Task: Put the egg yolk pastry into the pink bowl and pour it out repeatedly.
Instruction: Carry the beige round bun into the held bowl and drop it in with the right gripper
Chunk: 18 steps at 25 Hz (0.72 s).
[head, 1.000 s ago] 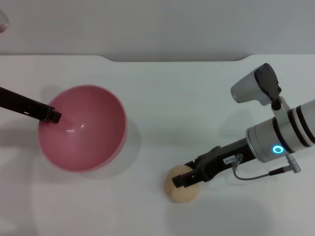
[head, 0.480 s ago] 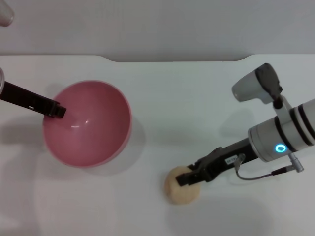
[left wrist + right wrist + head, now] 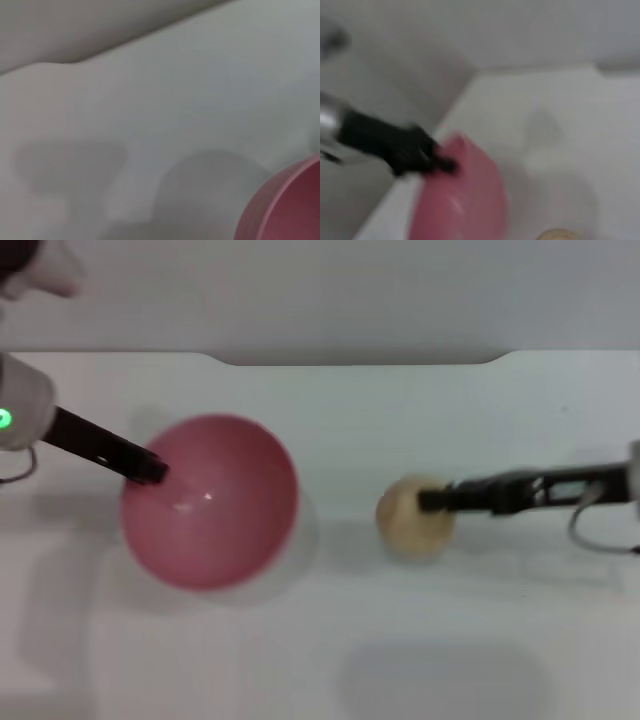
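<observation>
Pink bowl [image 3: 212, 502] pinched at its rim by my left end effector [image 3: 150, 470], pastry [image 3: 412, 517] gripped by my right end effector [image 3: 432, 501], above the counter [image 3: 400, 640].

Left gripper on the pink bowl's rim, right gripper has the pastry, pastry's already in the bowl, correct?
Not quite: in the head view the egg yolk pastry is outside the pink bowl, off to its right, at the right gripper. The left gripper is at the rim.

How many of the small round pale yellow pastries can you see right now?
1. The round pale yellow-beige egg yolk pastry is at the tip of the right gripper, right of the glossy pink plastic bowl, outside it. None shows inside the bowl.
</observation>
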Tool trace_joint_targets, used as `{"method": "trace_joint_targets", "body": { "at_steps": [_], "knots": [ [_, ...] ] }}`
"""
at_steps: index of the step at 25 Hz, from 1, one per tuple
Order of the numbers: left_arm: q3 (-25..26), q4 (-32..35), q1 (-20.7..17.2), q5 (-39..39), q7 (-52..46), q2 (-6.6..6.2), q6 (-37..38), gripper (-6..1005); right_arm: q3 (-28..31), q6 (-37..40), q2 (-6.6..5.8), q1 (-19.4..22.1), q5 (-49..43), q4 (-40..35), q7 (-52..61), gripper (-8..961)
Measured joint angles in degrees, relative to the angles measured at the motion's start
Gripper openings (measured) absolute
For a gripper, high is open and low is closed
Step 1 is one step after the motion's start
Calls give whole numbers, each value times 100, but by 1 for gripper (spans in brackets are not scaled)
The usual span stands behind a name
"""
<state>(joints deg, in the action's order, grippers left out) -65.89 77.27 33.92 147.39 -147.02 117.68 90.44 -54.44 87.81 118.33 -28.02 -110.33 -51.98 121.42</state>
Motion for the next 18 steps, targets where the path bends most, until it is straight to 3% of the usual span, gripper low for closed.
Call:
{"method": "trace_joint_targets", "body": {
  "at_steps": [5, 7, 11, 14, 18],
  "knots": [
    [-690, -294, 312, -50, -67, 46, -59, 0, 134, 486, 0, 386, 737, -955, -455, 292],
    [-1200, -408, 523, -125, -206, 72, -237, 0, 133, 581, 0, 411, 797, -1216, -543, 273],
    [-2281, -661, 1038, -214, -582, 122, -676, -1, -47, 647, 3, 204, 709, -1279, -648, 240],
    [-2821, -702, 1270, -250, -797, 138, -921, -1, -401, 642, 4, -8, 463, -1183, -754, 218],
    [-2991, -705, 1384, -358, -878, 143, -1049, -1, -941, 638, 14, -357, -160, -1090, -622, 199]
  ]
}}
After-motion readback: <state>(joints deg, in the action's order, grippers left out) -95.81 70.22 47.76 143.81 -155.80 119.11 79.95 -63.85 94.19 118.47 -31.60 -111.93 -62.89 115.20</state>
